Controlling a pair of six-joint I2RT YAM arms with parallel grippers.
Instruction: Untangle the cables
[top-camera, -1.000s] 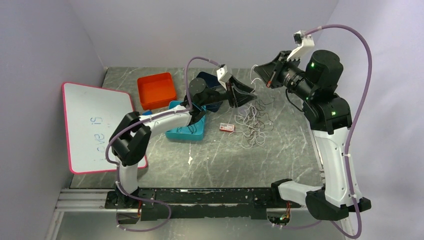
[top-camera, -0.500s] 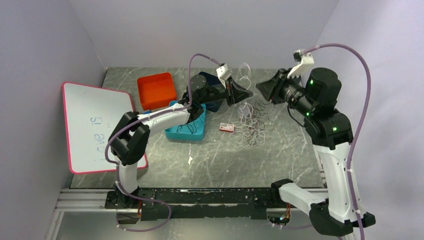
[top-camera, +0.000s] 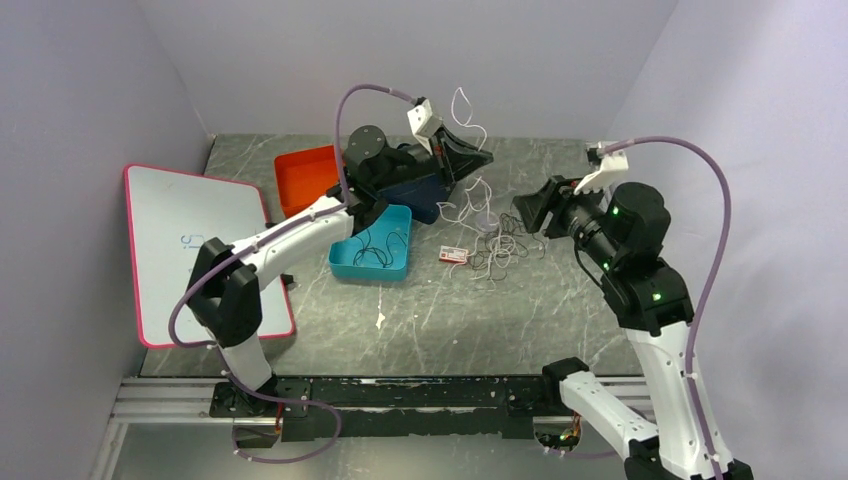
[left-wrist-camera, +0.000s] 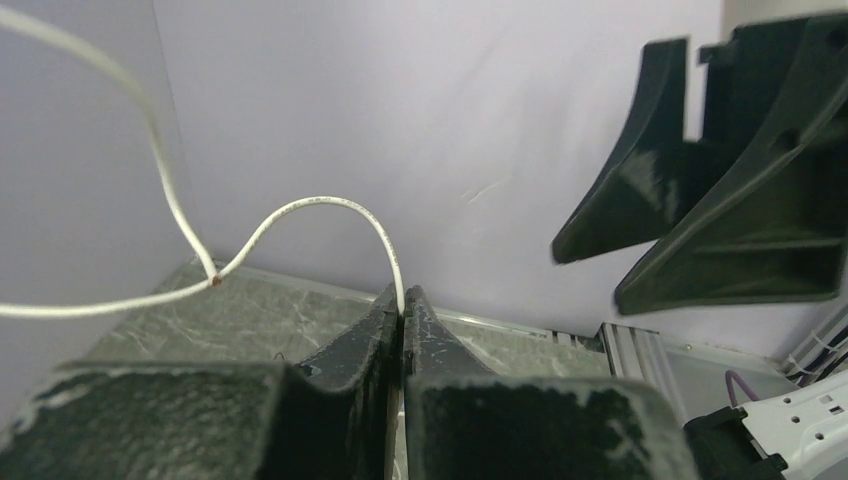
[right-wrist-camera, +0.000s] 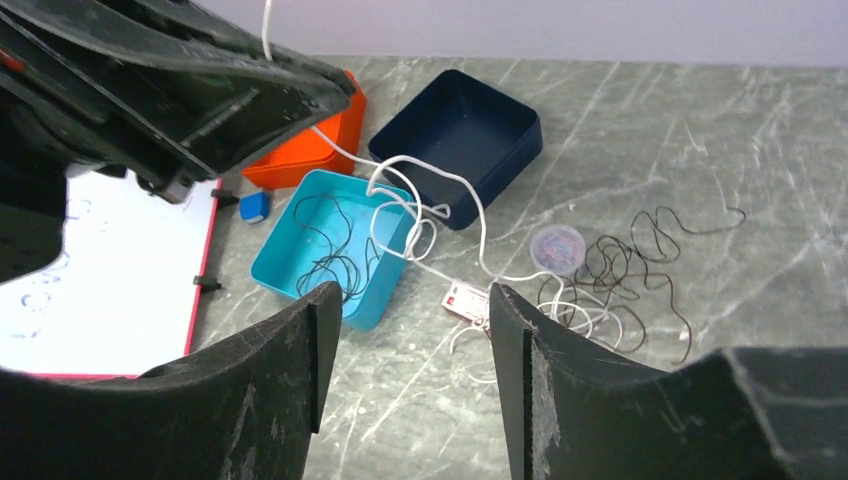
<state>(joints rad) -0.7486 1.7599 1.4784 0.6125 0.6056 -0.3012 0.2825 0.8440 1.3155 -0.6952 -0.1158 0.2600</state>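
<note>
The cables (top-camera: 497, 245) lie in a loose heap of whitish and black loops on the marble table, also visible as a heap (right-wrist-camera: 610, 272) in the right wrist view. One white cable (left-wrist-camera: 320, 203) is pinched at the tips of my left gripper (left-wrist-camera: 402, 300), which is shut on it. That gripper (top-camera: 482, 158) is raised above the table; the white cable (top-camera: 462, 108) loops above it and trails down to the heap. My right gripper (top-camera: 530, 206) hovers right of the heap, open, its jaws (right-wrist-camera: 410, 295) holding nothing.
A teal tray (top-camera: 345, 266) holding a black cable sits left of the heap. A navy box (right-wrist-camera: 460, 130) and an orange box (top-camera: 305, 178) stand behind it. A whiteboard (top-camera: 170, 240) lies far left. A small red-white tag (top-camera: 453, 255) and a clear round lid (right-wrist-camera: 557, 247) rest by the heap.
My left gripper closed on the white cable and lifted it up and back. My right gripper opened, let go and came down lower to the right of the heap.
</note>
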